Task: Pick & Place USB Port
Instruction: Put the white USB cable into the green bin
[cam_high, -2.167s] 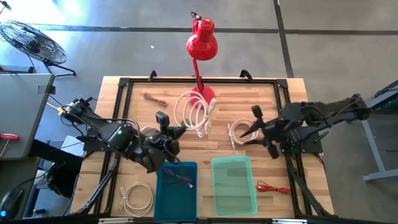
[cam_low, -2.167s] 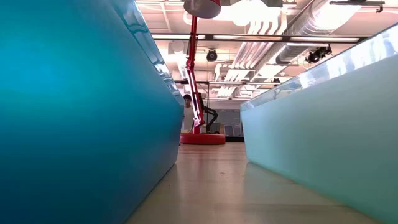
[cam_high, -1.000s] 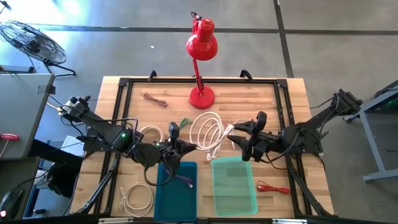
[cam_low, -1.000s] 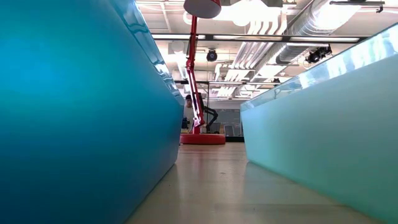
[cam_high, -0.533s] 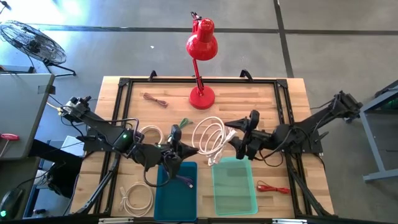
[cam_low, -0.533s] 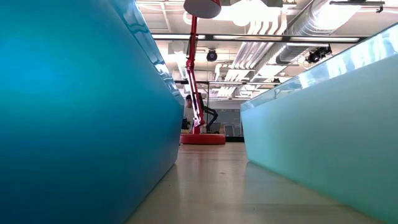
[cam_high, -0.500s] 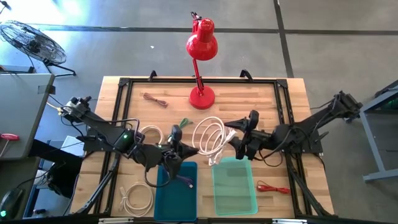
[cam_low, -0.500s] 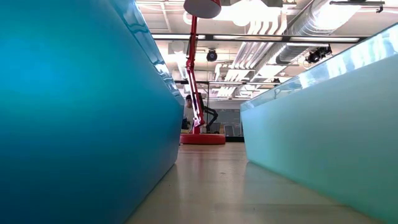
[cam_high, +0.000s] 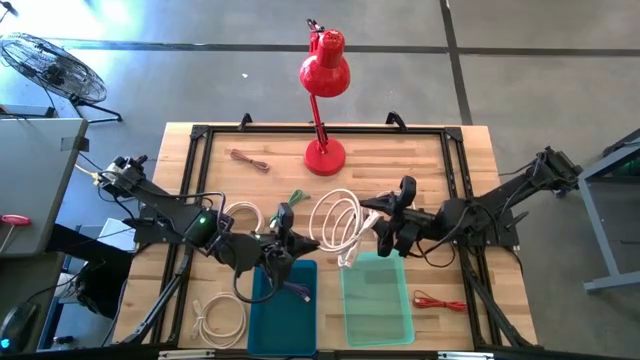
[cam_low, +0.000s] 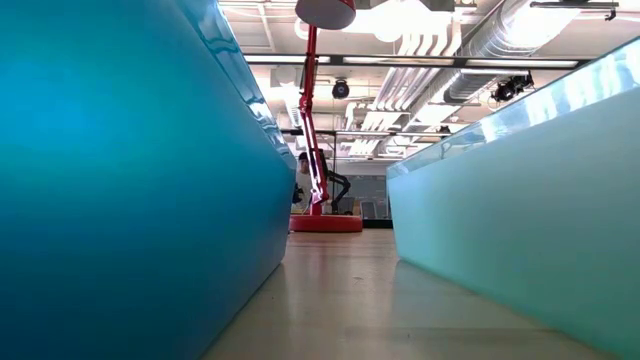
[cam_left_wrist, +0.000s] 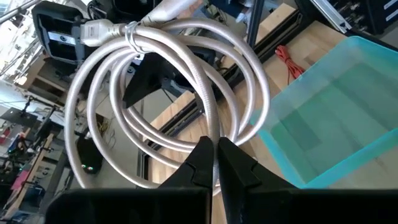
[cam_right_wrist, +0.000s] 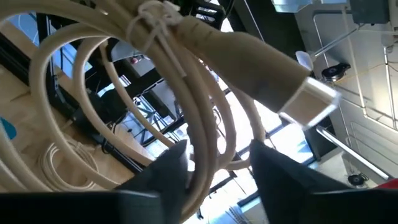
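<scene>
White cable coil (cam_high: 337, 218) between both grippers' jaws.

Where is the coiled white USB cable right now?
In the high view the white USB cable hangs mid-table between both grippers, just behind the light green bin. The left gripper is shut on it, and the right gripper straddles its strands.

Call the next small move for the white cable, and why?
Probably close the right claw fully on the white cable coil, since the strands sit between its fingers. The left claw is shut on the same coil, held beside the pale green bin.
</scene>
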